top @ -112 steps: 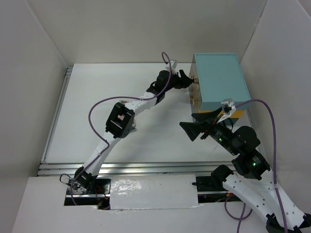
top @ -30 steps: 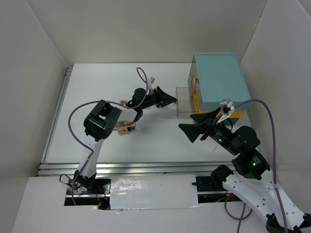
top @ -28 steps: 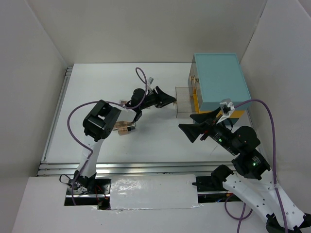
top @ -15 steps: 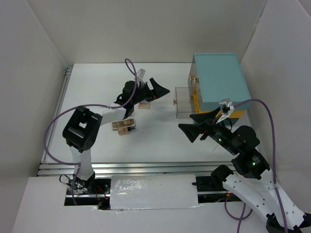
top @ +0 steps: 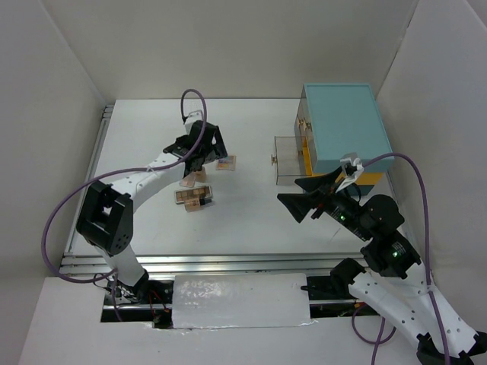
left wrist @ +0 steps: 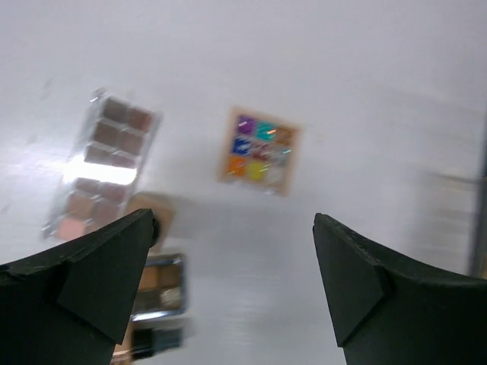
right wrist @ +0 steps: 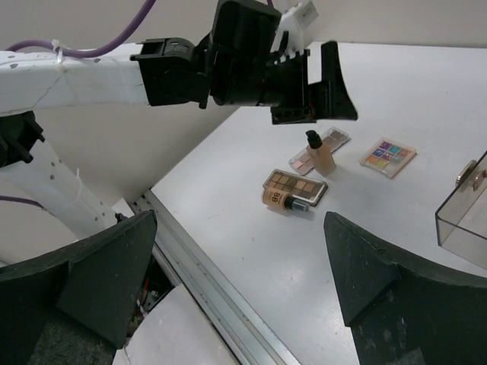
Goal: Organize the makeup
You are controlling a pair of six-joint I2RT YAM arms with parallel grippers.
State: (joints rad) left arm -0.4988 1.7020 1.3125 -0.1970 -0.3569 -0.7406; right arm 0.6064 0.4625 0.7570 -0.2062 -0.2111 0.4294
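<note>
left fingers (left wrist: 91, 281) spread wide, empty, above the makeup (top: 192, 198) on the counter (top: 251, 220): a colourful palette (left wrist: 261, 149), a nude palette (left wrist: 103, 163), a foundation bottle (right wrist: 320, 156) standing upright. right fingers (right wrist: 84, 281) also gape, holding nothing, well apart.

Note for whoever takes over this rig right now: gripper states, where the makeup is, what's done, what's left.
Left gripper: jaws open, empty, hovering over the makeup.
Right gripper: jaws open, empty, near the teal case.
Makeup, all on the table left of the case: colourful palette, clear neutral palette, upright foundation bottle, dark-framed palette with a second bottle lying beside it.
Done: the case's clear drawer is pulled out.
Left: likely every item needs stowing; none visibly in the drawer.
</note>
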